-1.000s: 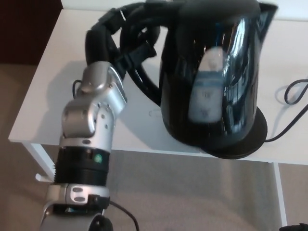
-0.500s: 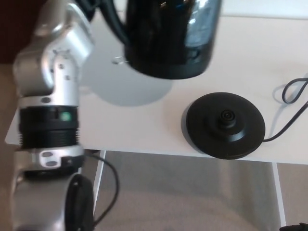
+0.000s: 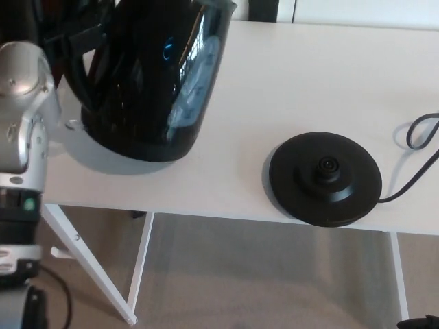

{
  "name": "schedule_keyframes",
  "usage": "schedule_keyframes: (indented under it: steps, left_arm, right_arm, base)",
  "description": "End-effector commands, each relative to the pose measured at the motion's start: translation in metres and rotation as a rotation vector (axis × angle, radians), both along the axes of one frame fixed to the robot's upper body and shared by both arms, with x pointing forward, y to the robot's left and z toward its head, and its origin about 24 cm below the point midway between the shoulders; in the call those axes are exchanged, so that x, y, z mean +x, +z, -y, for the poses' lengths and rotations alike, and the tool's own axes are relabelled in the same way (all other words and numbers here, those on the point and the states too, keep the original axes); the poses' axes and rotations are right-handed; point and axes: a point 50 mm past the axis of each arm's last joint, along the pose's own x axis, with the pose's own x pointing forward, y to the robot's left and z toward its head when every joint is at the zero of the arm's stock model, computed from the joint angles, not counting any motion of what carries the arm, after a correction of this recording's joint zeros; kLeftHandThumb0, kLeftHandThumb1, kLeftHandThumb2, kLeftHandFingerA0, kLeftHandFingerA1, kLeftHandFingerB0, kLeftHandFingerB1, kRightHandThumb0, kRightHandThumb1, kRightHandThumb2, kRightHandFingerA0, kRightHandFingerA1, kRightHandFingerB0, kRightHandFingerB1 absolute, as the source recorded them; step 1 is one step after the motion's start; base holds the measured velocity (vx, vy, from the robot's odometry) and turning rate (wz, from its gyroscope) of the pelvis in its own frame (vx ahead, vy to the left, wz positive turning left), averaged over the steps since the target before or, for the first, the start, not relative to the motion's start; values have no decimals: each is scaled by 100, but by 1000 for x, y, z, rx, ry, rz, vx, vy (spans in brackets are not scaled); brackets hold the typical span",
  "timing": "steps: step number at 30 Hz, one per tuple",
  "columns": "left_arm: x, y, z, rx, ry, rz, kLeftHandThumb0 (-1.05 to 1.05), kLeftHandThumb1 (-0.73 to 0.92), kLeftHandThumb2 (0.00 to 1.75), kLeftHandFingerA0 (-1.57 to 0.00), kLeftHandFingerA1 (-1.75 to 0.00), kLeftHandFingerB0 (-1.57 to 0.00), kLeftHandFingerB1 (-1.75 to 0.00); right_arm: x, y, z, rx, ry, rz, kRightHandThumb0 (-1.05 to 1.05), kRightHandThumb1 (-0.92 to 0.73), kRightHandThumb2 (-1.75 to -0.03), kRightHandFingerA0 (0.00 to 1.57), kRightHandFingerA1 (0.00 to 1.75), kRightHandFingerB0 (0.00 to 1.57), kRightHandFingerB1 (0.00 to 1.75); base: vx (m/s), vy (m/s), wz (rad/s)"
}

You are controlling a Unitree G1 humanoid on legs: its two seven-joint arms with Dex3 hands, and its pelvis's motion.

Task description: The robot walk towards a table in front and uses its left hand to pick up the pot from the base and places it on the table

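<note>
Half done: I'm gripping pot [image 3: 147, 75] with left robot hand [image 3: 65, 38], off base [image 3: 324, 178]; next needs setting it flat on tabletop [image 3: 309, 75], then releasing.

pot [image 3: 147, 82] off base [image 3: 324, 178], carried left

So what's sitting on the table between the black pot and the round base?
Nothing. In the head view, only bare white table separates the pot from the base.

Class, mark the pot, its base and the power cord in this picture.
pot [image 3: 147, 82], head view, glossy black side wall.
base [image 3: 302, 179], head view, flat top of the disc.
power cord [image 3: 409, 135], head view, left bend of its loop.
</note>
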Motion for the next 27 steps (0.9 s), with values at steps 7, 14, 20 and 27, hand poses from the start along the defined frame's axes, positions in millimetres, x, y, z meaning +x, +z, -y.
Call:
schedule_keyframes:
  steps: [7, 14, 20, 27]
  left_arm:
    - [-12, -22, -10, 280, 20, 70, -16, 84, 66, -110, -142, -82, -94]
    - [-27, -35, 7, 218, -209, -15, -28, 73, 62, -96, -94, -50, -40]
    - [-30, -39, 13, 190, -520, -160, -46, 47, 71, -4, -34, 0, -12]
    - [-32, -32, 17, 290, -674, -312, -63, 41, 69, 0, 0, 0, 0]
  right_arm:
    - [0, 2, 4, -11, -11, 4, -91, -87, -66, 56, 59, 54, 44]
    - [-1, 2, 5, -8, -13, 4, -91, -86, -66, 57, 59, 54, 43]
    - [0, 2, 5, -11, -14, 2, -91, -86, -66, 57, 59, 55, 44]
    - [-1, 1, 5, -17, -13, -5, -91, -87, -66, 56, 58, 55, 43]
  base:
    - [0, 0, 0]
    - [0, 0, 0]
    - [0, 0, 0]
    - [0, 0, 0]
